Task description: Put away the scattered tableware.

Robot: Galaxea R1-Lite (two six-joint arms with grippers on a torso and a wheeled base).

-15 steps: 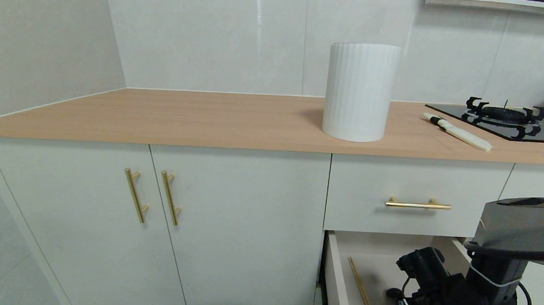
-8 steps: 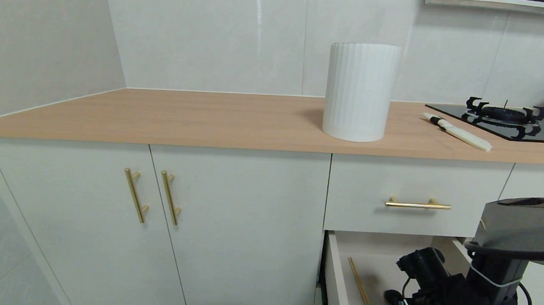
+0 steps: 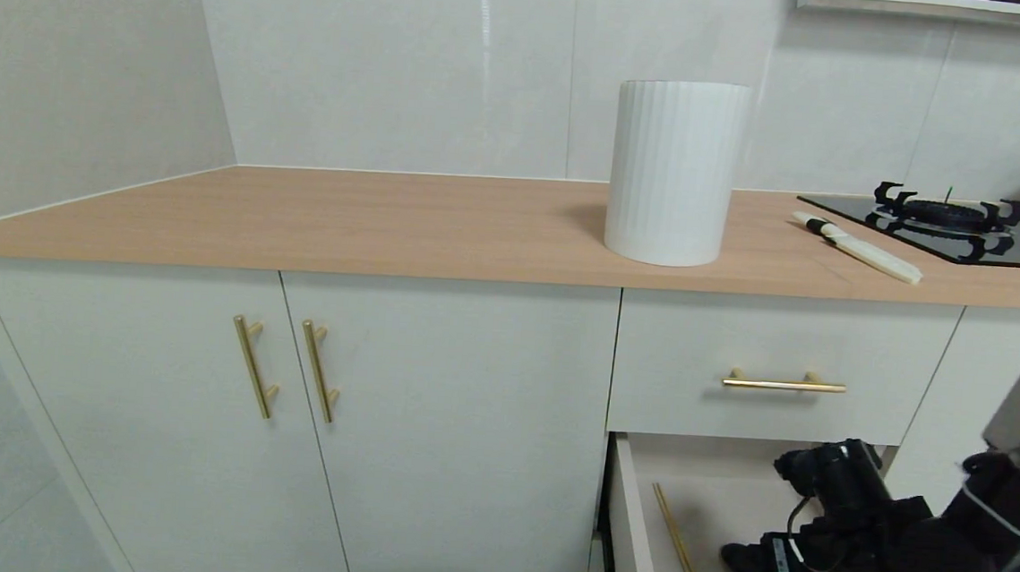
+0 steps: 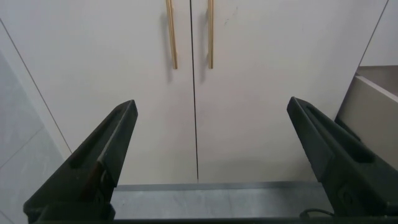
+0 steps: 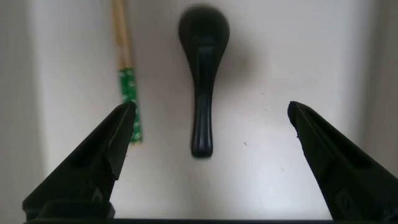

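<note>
right wrist view first: the right gripper (image 5: 210, 111) has its jaws spread wide with nothing pinched between them, hanging over the floor of the open drawer (image 5: 292, 62). straight under the gap lies a black spoon (image 5: 203, 81), flat on the drawer floor, bowl pointing away from the gripper and handle toward it. neither finger touches it. just beside the spoon, but apart from it, lie the wooden chopsticks (image 5: 122, 50) with green on the nearer end. they run roughly parallel to the spoon.

the left gripper (image 4: 211, 104) is wide open too, nothing in it, facing the white cupboard doors (image 4: 261, 93) with their two gold handles (image 4: 171, 34) side by side. a corner of the open drawer shows beyond the doors.

head view: the right arm is down in the pulled-out lower drawer on the right, and the chopsticks lie near the drawer's left wall. the upper drawer (image 3: 784, 341) is closed, with a gold bar handle (image 3: 783, 384) across its front. up on the wooden counter (image 3: 344, 221) a tall white ribbed canister (image 3: 675, 172) stands upright. to its right, well apart from it, a pale stick-shaped utensil (image 3: 854, 245) with a dark band lies flat on the counter, just in front of the black gas hob (image 3: 945, 227).
</note>
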